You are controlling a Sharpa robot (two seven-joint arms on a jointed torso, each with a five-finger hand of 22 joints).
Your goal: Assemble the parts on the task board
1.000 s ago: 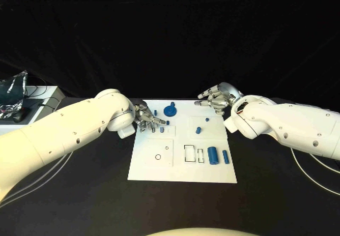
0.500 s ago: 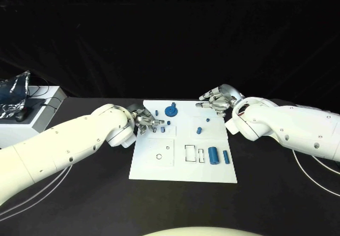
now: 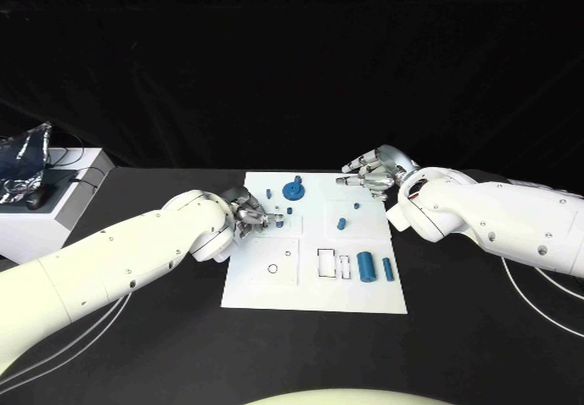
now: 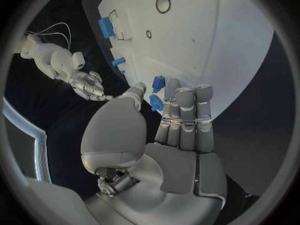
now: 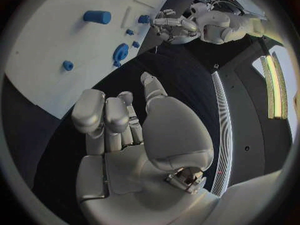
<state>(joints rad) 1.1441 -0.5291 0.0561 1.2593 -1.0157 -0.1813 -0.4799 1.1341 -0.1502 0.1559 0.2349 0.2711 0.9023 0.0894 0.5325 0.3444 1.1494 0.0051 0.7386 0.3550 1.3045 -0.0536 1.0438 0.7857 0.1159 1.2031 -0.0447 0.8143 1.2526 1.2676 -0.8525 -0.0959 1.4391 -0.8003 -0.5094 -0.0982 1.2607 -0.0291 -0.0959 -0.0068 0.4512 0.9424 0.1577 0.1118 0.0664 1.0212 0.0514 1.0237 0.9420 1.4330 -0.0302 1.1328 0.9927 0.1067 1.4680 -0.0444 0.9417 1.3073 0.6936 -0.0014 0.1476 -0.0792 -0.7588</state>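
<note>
The left hand (image 3: 252, 216) sits at the left edge of the task board (image 3: 280, 291), a little above the middle of the head view, its fingers (image 4: 185, 116) held straight and close together with the thumb alongside; two small blue parts (image 4: 156, 103) lie right at the fingertips, but whether any is pinched cannot be told. The right hand (image 3: 374, 175) hovers over the black table (image 3: 487, 337) just off the board's upper right corner, fingers loosely curled and grasping nothing. On the board, a blue gear-like part (image 3: 294, 190) stands near the top centre, a small peg (image 3: 341, 224) lies right of centre, and two blue cylinders (image 3: 377, 267) lie side by side in the lower right area, beside rectangular outlines. At the left of the frame a white box (image 3: 49, 207) stands on the table.
</note>
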